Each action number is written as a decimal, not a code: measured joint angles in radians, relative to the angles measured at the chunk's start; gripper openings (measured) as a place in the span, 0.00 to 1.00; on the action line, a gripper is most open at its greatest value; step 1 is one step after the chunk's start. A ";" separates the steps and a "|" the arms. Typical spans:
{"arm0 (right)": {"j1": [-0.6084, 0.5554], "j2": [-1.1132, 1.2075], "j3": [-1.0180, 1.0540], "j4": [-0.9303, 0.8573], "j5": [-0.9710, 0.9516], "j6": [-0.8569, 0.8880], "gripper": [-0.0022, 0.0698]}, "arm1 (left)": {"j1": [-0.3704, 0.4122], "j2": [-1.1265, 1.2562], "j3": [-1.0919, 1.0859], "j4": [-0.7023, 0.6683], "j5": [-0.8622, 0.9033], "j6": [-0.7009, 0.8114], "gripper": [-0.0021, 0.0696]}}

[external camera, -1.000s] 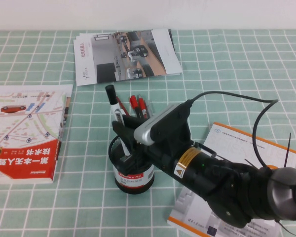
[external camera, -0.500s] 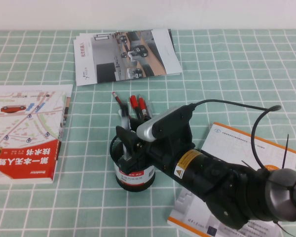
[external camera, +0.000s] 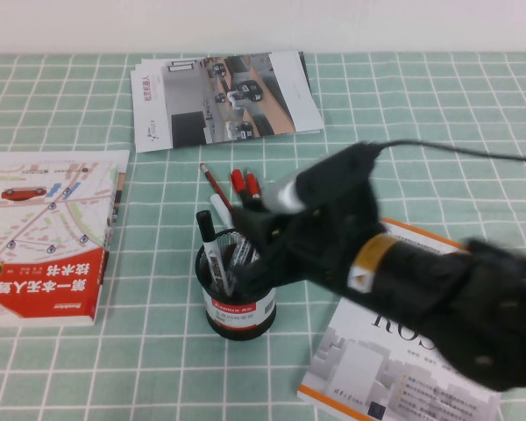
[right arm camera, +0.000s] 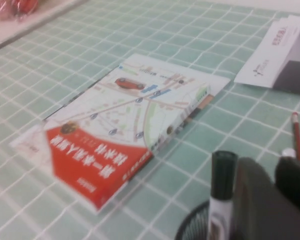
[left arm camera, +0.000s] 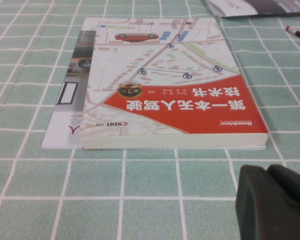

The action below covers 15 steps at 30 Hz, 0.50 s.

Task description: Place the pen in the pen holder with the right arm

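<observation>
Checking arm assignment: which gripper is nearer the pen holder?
Right. The right gripper hangs just above the pen holder, beside the pen in it. The left gripper is away by the red book.

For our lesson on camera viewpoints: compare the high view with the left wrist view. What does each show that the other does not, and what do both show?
Only the high view shows the pen standing in the pen holder, the red-capped markers, the right arm with the right gripper beside the holder, the whole stack of brochures and the orange-edged book.

Only the left wrist view shows the left gripper, low over the tablecloth near the map book's edge.

Both show the red map book, the red pencil and the green checked tablecloth.
</observation>
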 joint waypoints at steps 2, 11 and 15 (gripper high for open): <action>0.000 -0.085 0.000 -0.009 0.118 0.000 0.08 | 0.000 0.000 0.000 0.000 0.000 0.000 0.02; 0.000 -0.384 0.097 -0.085 0.460 -0.002 0.01 | 0.000 0.000 0.000 0.000 0.000 0.000 0.02; 0.000 -0.504 0.211 -0.074 0.502 -0.002 0.01 | 0.000 0.000 0.000 0.000 0.000 0.000 0.02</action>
